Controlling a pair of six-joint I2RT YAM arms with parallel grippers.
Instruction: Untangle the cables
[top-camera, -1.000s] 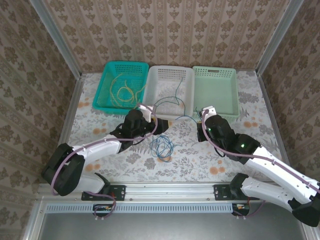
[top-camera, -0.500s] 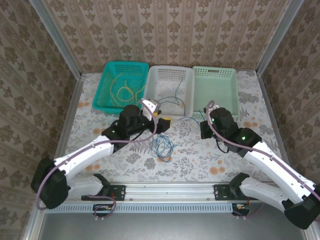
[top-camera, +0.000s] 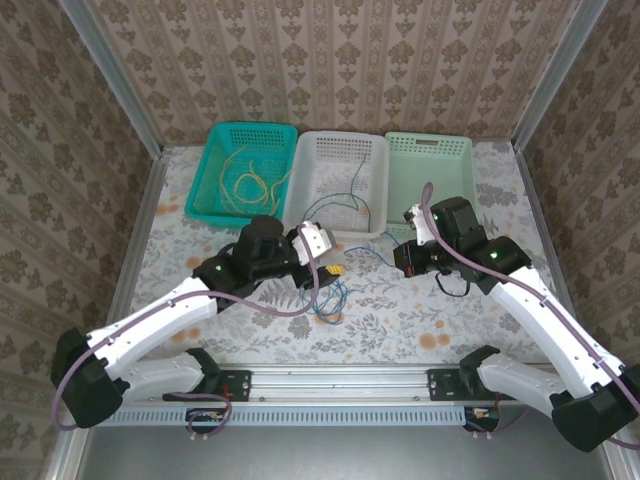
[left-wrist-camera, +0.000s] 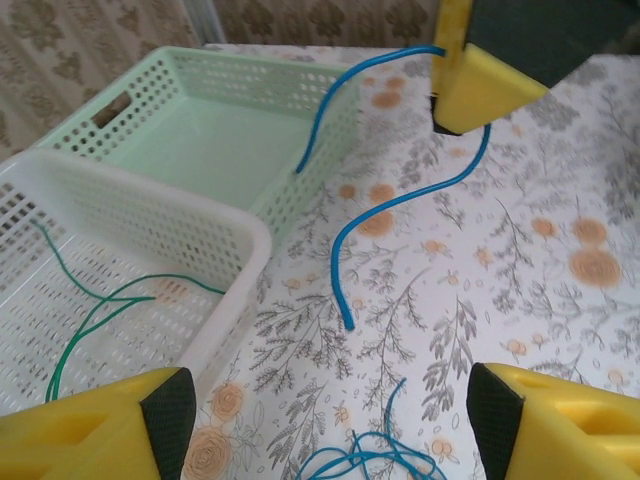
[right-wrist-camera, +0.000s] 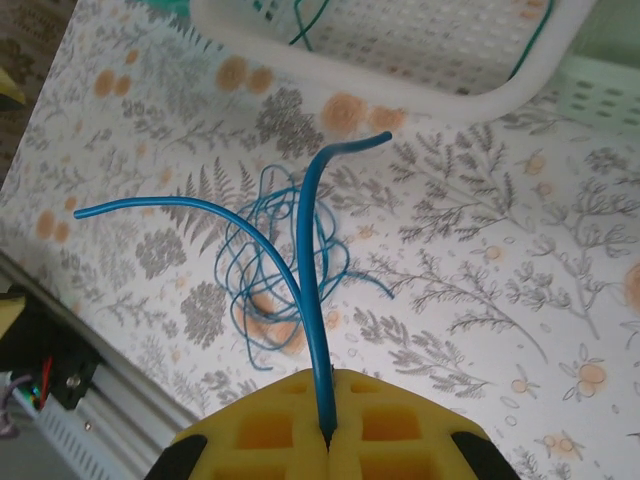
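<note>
A tangle of thin blue cables (top-camera: 325, 295) lies on the flowered table in front of the baskets. My right gripper (right-wrist-camera: 328, 440) is shut on one blue cable (right-wrist-camera: 315, 270), which rises from the jaws and splits into two free ends above the tangle (right-wrist-camera: 280, 275). In the top view the right gripper (top-camera: 408, 255) is to the right of the tangle. My left gripper (top-camera: 335, 262) hovers open over the tangle's far edge, its yellow fingers (left-wrist-camera: 150, 420) wide apart and nothing between them. The held cable (left-wrist-camera: 400, 205) hangs ahead of it. Yellow cables (top-camera: 245, 178) and green cables (left-wrist-camera: 100, 310) lie in baskets.
Three baskets stand in a row at the back: teal (top-camera: 212, 200), white (top-camera: 340, 145) and light green (top-camera: 430, 150). The white basket's rim (left-wrist-camera: 140, 215) is close to my left finger. A metal rail (top-camera: 340, 380) runs along the near edge.
My left gripper has risen and turned, staying near the blue tangle. The right arm has shifted a little with the blue cable still pinched.
</note>
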